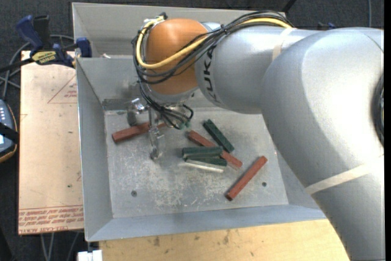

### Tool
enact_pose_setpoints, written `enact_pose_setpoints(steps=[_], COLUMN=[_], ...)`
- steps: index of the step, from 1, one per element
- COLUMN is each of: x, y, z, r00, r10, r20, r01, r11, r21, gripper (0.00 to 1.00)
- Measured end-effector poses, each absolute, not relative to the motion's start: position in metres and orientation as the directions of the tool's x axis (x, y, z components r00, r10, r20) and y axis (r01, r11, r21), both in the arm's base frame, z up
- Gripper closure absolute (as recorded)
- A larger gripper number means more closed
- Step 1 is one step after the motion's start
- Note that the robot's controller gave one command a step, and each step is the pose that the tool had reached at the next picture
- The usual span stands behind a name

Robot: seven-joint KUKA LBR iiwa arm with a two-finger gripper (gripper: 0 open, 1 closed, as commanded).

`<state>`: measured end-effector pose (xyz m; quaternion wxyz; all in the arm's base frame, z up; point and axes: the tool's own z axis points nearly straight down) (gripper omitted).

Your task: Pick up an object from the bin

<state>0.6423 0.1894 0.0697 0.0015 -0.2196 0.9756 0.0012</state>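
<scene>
My gripper [156, 150] hangs below the wrist at the left middle of the bin, its tip down near the bin floor. A red-brown flat bar [129, 133] lies just to its left, with its right end close to the gripper. To the right lies a small cluster: a dark green bar [204, 153], a white bar [203, 165] beneath it, and a red-brown bar [214, 148] crossing them. I see nothing held in the gripper.
Another dark green bar [218, 134] lies slanted further right, and a long red-brown bar [246, 178] lies at the lower right. The arm covers the bin's upper right part. The bin floor in front of the gripper is bare metal.
</scene>
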Motion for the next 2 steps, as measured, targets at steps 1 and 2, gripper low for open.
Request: enact_pose_setpoints(steps=[1,2], x=[0.643,0.644], y=[0.189,0.190], z=[0.070,0.092], r00=[-0.904,-0.905], r10=[-0.428,-0.426], r20=[-0.003,-0.007], r01=[-0.428,-0.426], r11=[0.904,0.905], r21=[0.002,0.001], gripper=[1.00,1.00])
